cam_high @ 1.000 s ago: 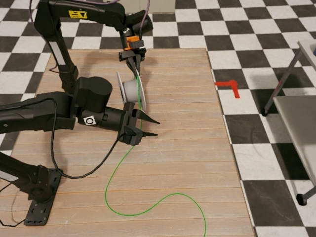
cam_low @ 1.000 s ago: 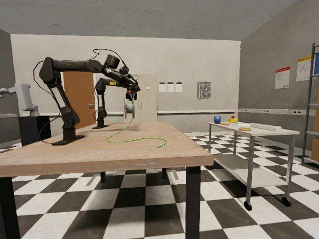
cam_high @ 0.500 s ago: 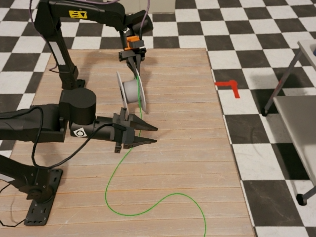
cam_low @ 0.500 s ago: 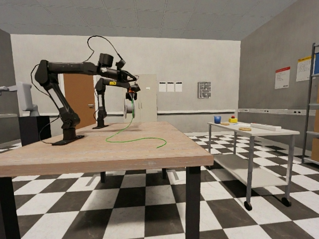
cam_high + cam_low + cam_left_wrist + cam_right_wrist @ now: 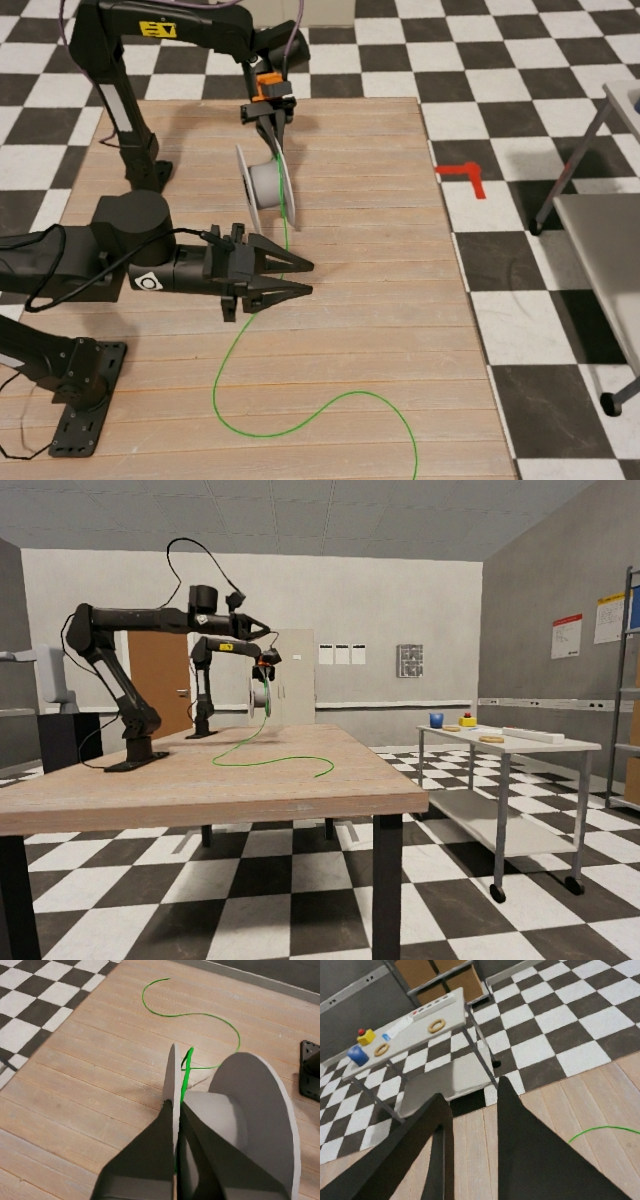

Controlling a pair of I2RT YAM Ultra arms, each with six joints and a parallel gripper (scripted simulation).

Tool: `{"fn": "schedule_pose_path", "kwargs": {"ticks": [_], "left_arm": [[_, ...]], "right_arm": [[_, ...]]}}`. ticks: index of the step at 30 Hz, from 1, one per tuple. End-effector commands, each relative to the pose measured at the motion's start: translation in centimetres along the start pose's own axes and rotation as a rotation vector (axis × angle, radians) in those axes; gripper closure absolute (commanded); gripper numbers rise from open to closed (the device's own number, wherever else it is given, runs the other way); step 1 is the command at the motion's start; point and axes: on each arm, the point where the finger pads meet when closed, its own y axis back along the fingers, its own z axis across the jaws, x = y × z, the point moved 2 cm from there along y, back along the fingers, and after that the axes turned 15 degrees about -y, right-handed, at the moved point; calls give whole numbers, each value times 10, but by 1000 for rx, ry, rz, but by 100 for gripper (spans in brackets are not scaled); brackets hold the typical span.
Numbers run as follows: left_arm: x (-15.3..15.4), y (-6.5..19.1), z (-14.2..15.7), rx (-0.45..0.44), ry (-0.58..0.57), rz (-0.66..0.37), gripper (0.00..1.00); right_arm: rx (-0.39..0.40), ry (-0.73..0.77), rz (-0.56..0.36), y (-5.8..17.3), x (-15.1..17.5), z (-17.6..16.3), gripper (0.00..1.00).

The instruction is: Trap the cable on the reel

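The white reel (image 5: 266,186) (image 5: 251,697) (image 5: 220,1110) hangs in the air, well above the wooden table (image 5: 361,310) (image 5: 206,790). My left gripper (image 5: 276,149) (image 5: 265,678) (image 5: 173,1106) is shut on one of its flanges from above, with the green cable (image 5: 320,410) (image 5: 273,761) (image 5: 200,1014) pinched under a finger. The cable drops from the reel and snakes over the table; it also shows in the right wrist view (image 5: 600,1131). My right gripper (image 5: 311,279) (image 5: 268,631) (image 5: 474,1094) is partly open and empty. It is held high, apart from the reel.
A grey cart (image 5: 604,232) (image 5: 516,743) with small items stands on the floor to the right of the table. A red tape mark (image 5: 467,173) is on the floor. The arm bases (image 5: 82,408) (image 5: 149,175) stand along the table's left side.
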Motion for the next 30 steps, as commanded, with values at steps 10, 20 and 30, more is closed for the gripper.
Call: {"fn": "schedule_pose_path", "kwargs": {"ticks": [10, 20, 30], "left_arm": [[-30, 12, 0, -30, -40, -40, 100], [-40, 17, 4, -62, -30, -35, 100], [-50, 24, 6, -95, -9, -22, 100]], "right_arm": [[-41, 96, -126, 16, -33, 4, 70], [-42, 101, -124, 15, -32, 4, 70], [-43, 101, -126, 16, -32, 5, 70]]}}
